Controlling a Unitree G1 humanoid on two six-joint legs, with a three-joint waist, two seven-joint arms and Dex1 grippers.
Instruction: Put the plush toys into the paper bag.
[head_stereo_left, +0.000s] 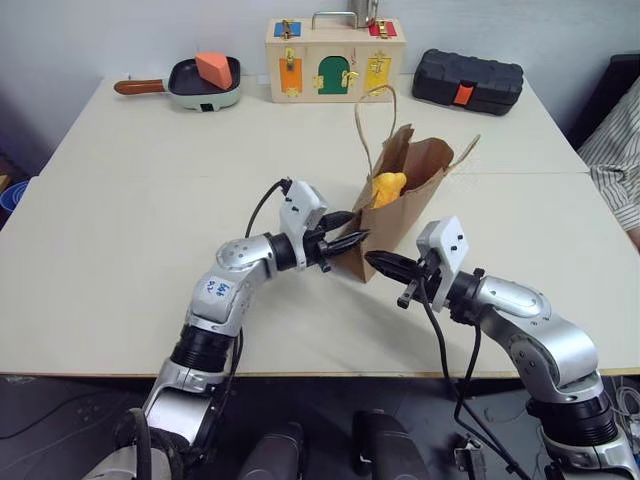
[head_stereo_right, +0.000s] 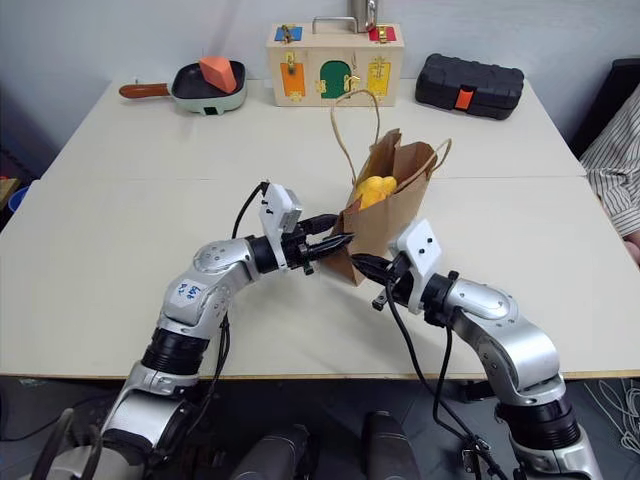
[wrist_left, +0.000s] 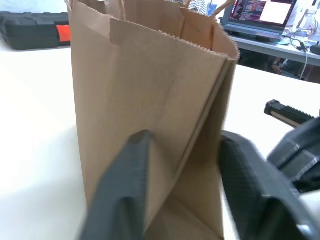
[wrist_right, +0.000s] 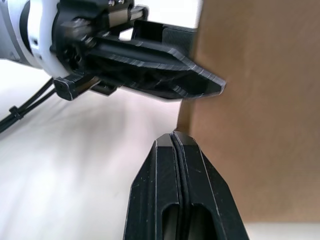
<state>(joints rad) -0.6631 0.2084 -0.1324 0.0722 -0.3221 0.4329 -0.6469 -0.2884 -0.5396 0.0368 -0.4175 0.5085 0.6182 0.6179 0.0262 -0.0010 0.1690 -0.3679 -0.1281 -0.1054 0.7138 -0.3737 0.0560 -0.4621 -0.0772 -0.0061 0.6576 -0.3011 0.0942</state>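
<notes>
Wooden box (pan alongside)

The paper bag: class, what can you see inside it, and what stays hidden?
Inside the paper bag, a yellow plush toy shows at the open top. The bag's walls cover everything lower, so any other contents cannot be seen.

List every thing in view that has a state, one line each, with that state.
paper bag: upright, top open, near corner between the left gripper's fingers
yellow plush toy: inside the bag
left gripper: partly closed around the bag's corner
right gripper: shut, empty, beside the bag
wooden box: doors closed
black case: closed
green pan: holds an orange wedge block
</notes>
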